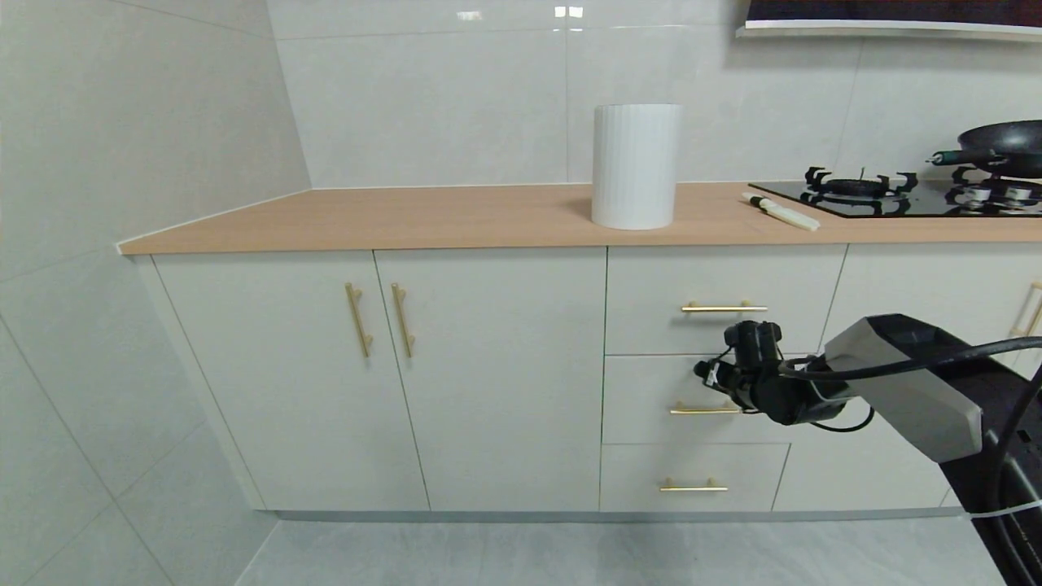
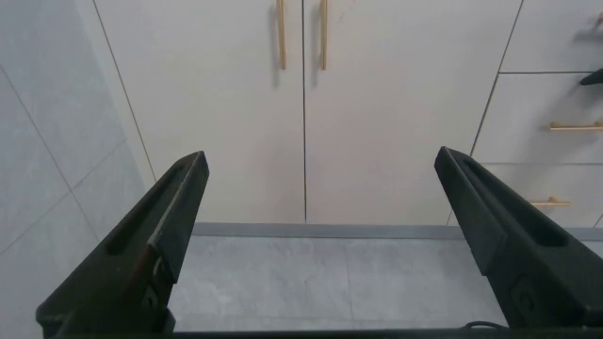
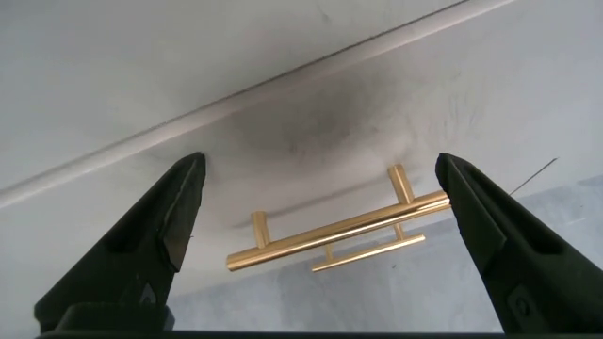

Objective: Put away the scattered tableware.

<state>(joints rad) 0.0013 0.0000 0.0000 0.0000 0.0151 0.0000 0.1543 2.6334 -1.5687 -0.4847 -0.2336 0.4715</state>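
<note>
Opening a drawer seems the step in hand: the right gripper hovers before a gold drawer handle, fingers wide apart and empty. Next it must close on the bar and pull. The left gripper is likewise spread. A pale utensil lies far right on the worktop, beside the hob.

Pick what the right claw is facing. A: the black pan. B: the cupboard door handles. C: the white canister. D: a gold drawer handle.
D: in the right wrist view, a gold drawer handle shows close ahead, between the open fingers of the right claw.
</note>
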